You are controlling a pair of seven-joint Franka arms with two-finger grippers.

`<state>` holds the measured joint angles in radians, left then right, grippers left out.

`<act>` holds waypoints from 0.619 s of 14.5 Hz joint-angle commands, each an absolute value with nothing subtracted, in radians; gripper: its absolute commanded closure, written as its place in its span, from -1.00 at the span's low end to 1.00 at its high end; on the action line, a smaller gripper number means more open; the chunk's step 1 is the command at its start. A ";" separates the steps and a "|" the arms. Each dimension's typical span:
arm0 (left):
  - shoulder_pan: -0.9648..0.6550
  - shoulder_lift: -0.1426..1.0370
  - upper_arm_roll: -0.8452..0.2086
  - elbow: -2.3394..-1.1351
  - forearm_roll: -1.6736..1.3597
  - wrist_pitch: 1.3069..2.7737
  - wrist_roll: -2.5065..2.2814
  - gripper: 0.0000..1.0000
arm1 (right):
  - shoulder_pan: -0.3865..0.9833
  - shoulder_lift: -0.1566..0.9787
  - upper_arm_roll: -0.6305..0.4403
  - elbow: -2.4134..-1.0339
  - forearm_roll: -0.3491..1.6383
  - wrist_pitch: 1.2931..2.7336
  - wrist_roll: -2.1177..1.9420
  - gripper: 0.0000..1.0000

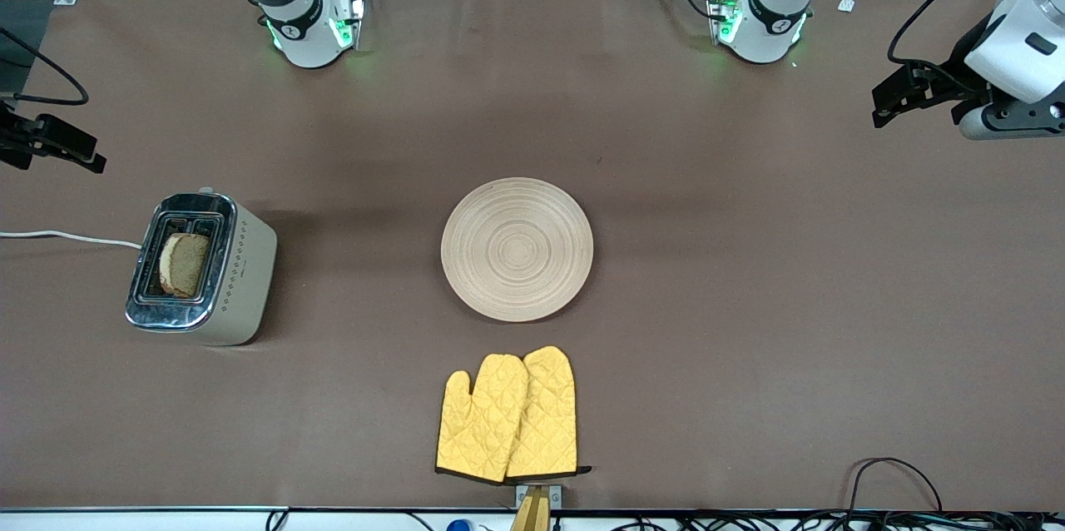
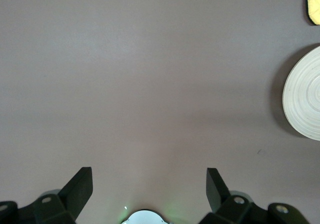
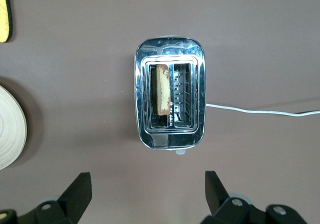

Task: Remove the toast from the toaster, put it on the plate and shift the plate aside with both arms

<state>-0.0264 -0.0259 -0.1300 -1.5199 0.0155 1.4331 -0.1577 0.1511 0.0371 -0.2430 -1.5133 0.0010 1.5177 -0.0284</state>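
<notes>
- Nothing begun: toast stands in the toaster, at the plate's right-arm end.
- Right gripper over the table near the toaster, fingers spread, empty; it must descend onto the slice.
- Left gripper waits, released.

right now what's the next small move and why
Probably lower the open right gripper over the toaster and onto the toast. The slice stands in one slot, the plate is bare, and this gripper hangs above the toaster. The left gripper waits, open.
</notes>
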 commanded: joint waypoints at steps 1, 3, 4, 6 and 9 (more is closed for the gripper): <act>-0.028 -0.015 -0.132 -1.497 0.015 1.430 -0.152 -1.00 | 0.146 0.014 -0.241 -1.534 -0.002 1.514 -0.021 -1.00; -0.026 -0.015 -0.132 -1.496 0.018 1.430 -0.153 -1.00 | 0.144 0.014 -0.242 -1.534 0.000 1.514 -0.023 -1.00; -0.026 -0.015 -0.132 -1.496 0.017 1.430 -0.153 -1.00 | 0.146 0.017 -0.242 -1.534 0.000 1.517 -0.025 -1.00; -0.026 -0.014 -0.132 -1.496 0.018 1.430 -0.152 -1.00 | 0.143 0.029 -0.241 -1.529 0.015 1.529 -0.025 -1.00; -0.026 -0.005 -0.130 -1.494 0.021 1.430 -0.153 -1.00 | 0.134 0.101 -0.244 -1.543 0.040 1.627 -0.029 -1.00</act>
